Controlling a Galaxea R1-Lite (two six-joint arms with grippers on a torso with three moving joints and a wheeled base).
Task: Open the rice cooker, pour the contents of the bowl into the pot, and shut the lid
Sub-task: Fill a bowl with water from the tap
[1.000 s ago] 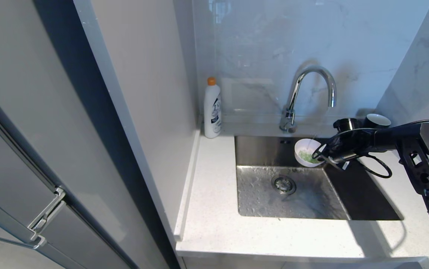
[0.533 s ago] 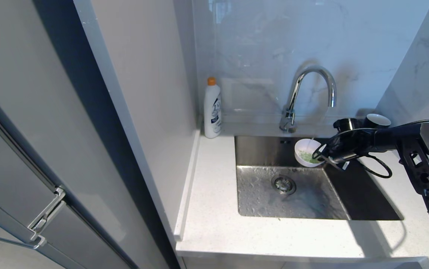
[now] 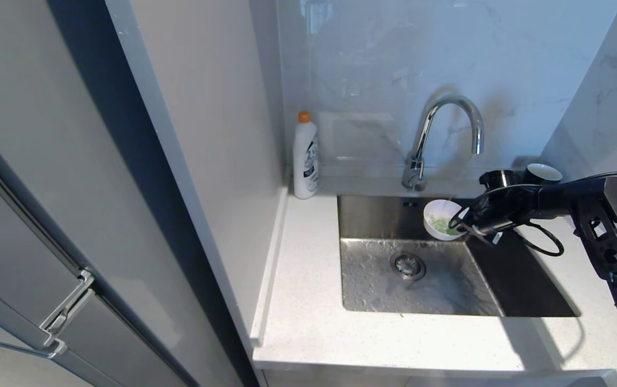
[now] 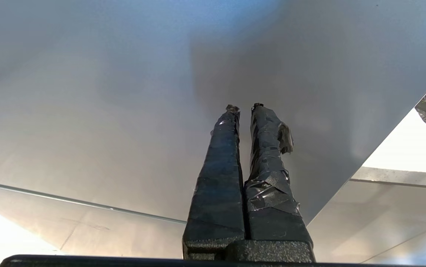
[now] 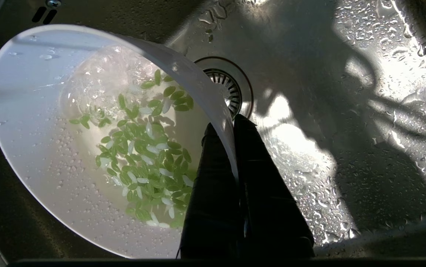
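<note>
The right gripper (image 3: 461, 224) reaches in from the right and holds the bowl (image 3: 440, 219) above the far right part of the steel sink (image 3: 378, 215), below the spout of the curved tap (image 3: 451, 126). Its two dark fingers (image 5: 213, 178) are clamped on the bowl's rim, one inside the wall and one outside, as the right wrist view shows. The bowl is white inside and tilted. A thin stream of water runs into it and bubbles on the side away from the fingers. The contents (image 5: 144, 148) are small green and whitish grains lying in shallow water, gathered toward the side where the fingers grip. Beyond the bowl's edge in that view sits the round drain (image 5: 231, 89), and the sink floor around it is wet with drops.

On the white counter (image 3: 308, 301), a white bottle with an orange cap (image 3: 305, 156) stands in the far left corner against the wall. Two dark cups (image 3: 523, 176) stand on the far right, behind the arm.

The left gripper (image 4: 243, 107) shows only in its own wrist view, its taped fingers pressed together and holding nothing, in front of a plain grey panel (image 4: 105, 92). The rice cooker appears in none of the views
</note>
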